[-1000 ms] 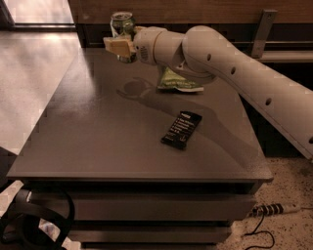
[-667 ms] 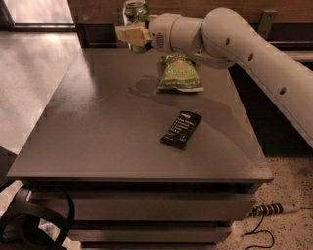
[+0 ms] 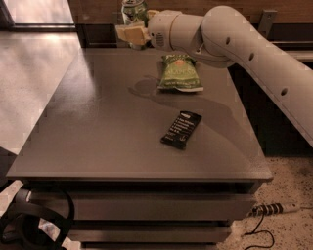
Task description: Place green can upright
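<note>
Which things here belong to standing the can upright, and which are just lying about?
Job: green can, held in the tool above the far edge of the table.
Lying about: green snack bag; dark wrapped bar; power strip on the floor.

You had the green can [image 3: 134, 10], dark with a silver top and pale side markings, clasped between the 2 tan fingers of the end effector [image 3: 132, 32], raised over the tabletop's far edge. The arm [image 3: 234, 34] was cream-white with small dark dots. The snack bag [image 3: 179, 73] was bright green with a red-and-pale logo. The wrapper [image 3: 181, 129] was black with white print, the tabletop [image 3: 98, 127] plain grey-brown, and the floor [image 3: 293, 229] speckled.
</note>
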Robot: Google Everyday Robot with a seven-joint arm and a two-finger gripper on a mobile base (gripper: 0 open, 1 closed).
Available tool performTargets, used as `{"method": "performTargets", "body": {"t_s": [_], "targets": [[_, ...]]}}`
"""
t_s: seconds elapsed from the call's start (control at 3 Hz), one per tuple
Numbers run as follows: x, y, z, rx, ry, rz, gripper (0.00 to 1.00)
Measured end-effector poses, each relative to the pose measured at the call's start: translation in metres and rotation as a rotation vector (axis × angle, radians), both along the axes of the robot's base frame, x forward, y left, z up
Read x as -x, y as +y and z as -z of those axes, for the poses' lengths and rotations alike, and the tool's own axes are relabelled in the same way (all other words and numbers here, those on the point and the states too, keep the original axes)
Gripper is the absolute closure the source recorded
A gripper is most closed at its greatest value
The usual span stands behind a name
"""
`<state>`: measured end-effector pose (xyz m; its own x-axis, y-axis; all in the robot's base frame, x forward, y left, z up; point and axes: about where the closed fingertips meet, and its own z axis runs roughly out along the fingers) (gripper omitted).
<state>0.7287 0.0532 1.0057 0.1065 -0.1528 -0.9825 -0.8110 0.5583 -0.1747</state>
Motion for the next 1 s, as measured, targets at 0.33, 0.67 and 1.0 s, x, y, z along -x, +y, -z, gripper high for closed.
{"method": "performTargets", "body": {"t_s": [0.33,0.67,1.0], "targets": [[0.002,-0.009,-0.020,0.076,-0.199,0.014,1.00],[0.010,0.005,-0.027,0.116,-0.287,-0.011,1.00],[0.009,0.004,-0.026,0.119,-0.285,-0.009,1.00]]}}
